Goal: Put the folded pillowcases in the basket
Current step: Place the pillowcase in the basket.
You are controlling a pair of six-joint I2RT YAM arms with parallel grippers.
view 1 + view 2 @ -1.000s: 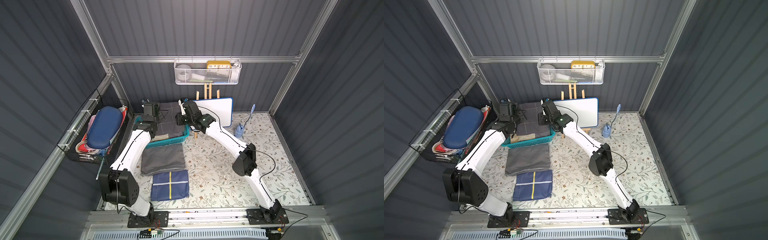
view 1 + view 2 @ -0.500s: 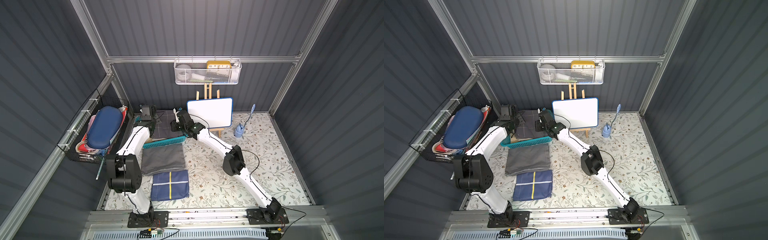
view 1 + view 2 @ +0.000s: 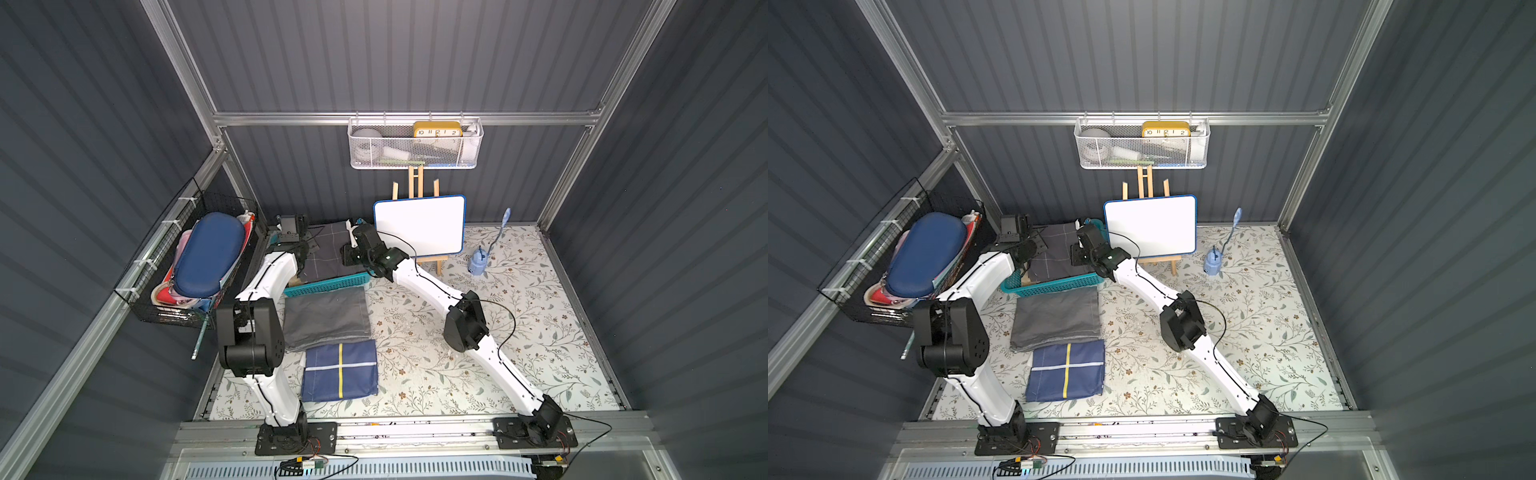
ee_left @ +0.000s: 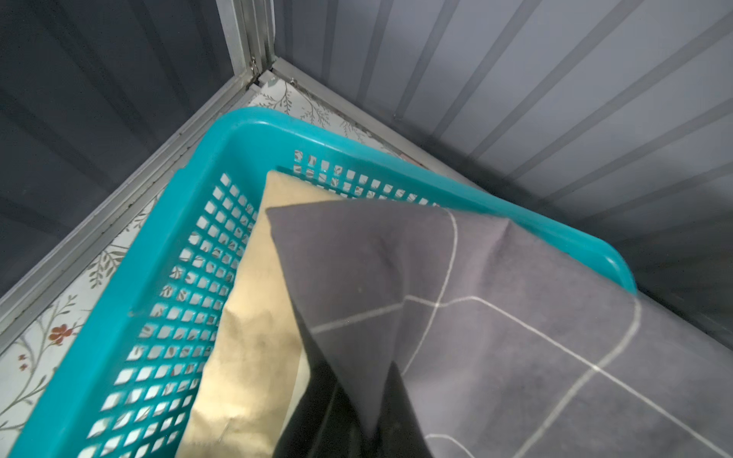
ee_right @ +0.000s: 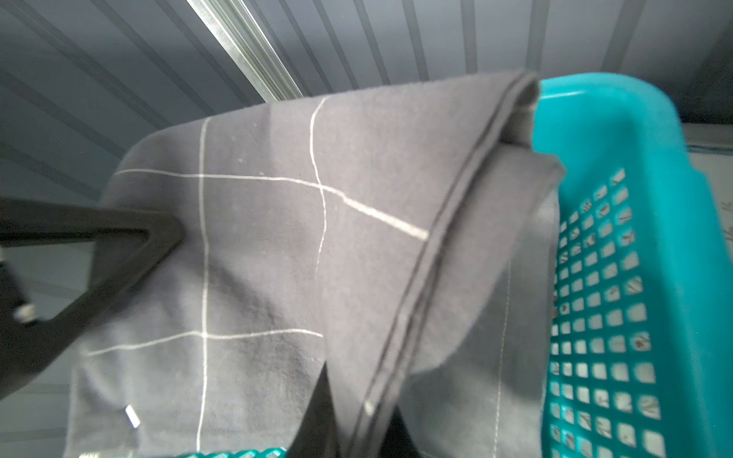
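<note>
The folded pillowcase (image 3: 328, 253) (image 3: 1054, 253) is dark grey with thin white grid lines. It hangs spread over the teal lattice basket (image 3: 328, 286) (image 3: 1054, 287) at the table's back left. My left gripper (image 3: 311, 247) (image 4: 357, 380) is shut on its left edge and my right gripper (image 3: 347, 255) (image 5: 361, 388) is shut on its right, hemmed edge. In the left wrist view the pillowcase (image 4: 476, 317) is held over the basket (image 4: 166, 238). A tan cloth (image 4: 254, 337) sits under it in the basket. The right wrist view shows the pillowcase (image 5: 258, 257) beside the basket wall (image 5: 634, 198).
In front of the basket lie a grey folded cloth (image 3: 326, 318) and a navy folded cloth (image 3: 340, 370). A whiteboard on an easel (image 3: 419, 226) and a small blue holder (image 3: 478, 264) stand at the back. A black wire basket (image 3: 195, 266) and a white mesh basket (image 3: 415, 143) hang on the walls.
Both arms have come down and reached toward the back wall, bringing the pillowcase lower over the basket. The right arm no longer covers the whiteboard. Both grips are unchanged.
</note>
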